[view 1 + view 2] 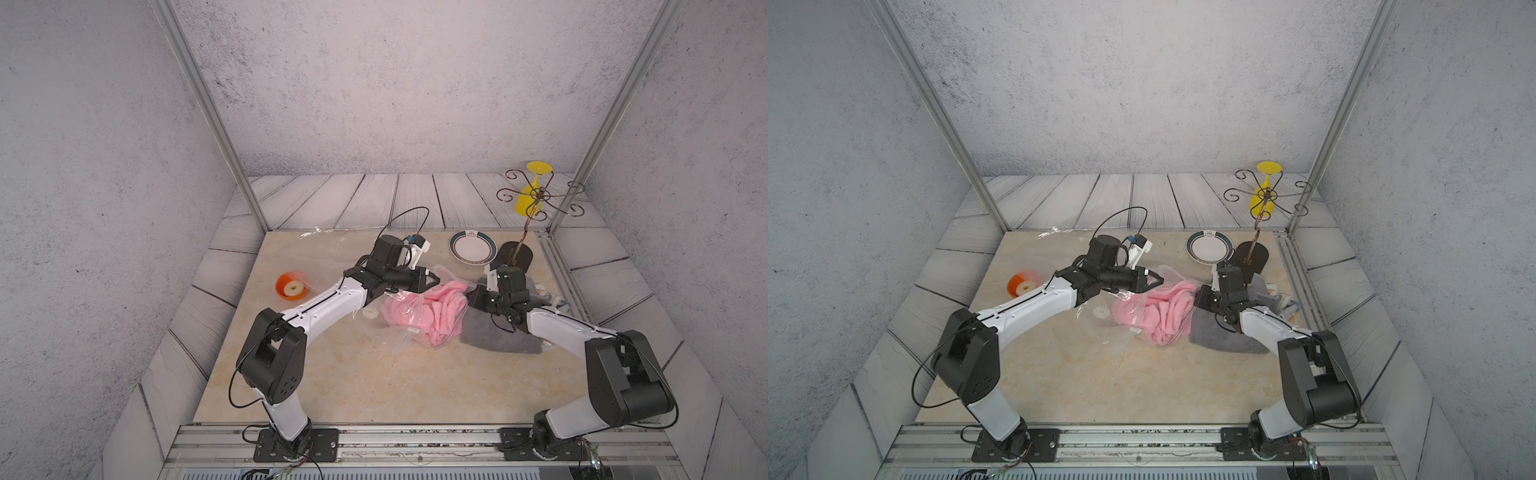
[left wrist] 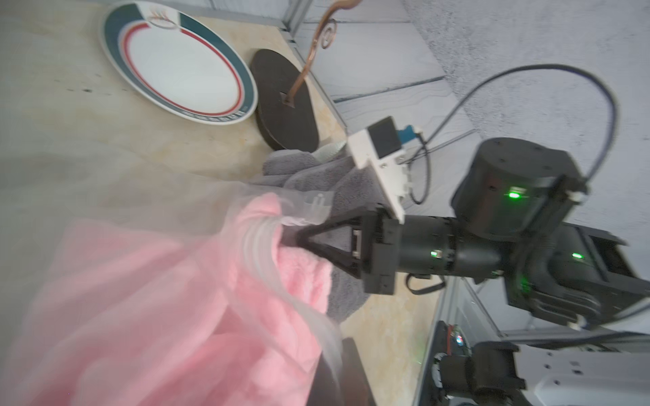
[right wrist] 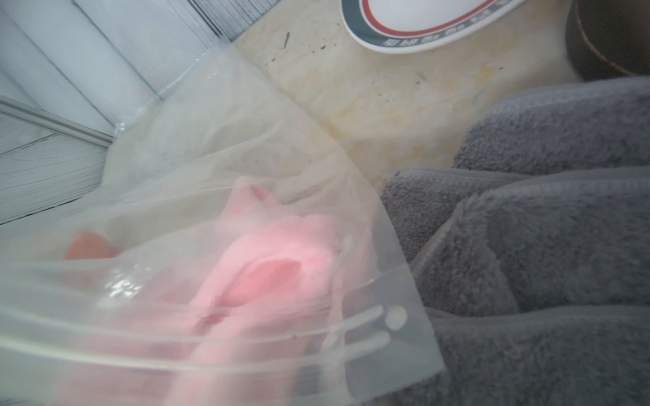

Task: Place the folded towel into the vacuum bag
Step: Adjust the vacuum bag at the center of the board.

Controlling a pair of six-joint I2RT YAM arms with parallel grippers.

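Note:
A crumpled pink towel lies mid-table inside the clear vacuum bag, showing through the film. The bag's round white valve faces up to the left of the towel, and its zip edge runs close in front of the right wrist camera. My left gripper is shut on the bag's film at the far side of the towel. My right gripper is shut, its tips pinching the bag's edge against the pink towel. A folded grey towel lies under the right arm.
A green-rimmed plate sits behind the towels. Beside it is a wire stand's dark base, with a yellow glass hanging on the stand. An orange roll is at the left. Frame posts and walls close off the back and sides.

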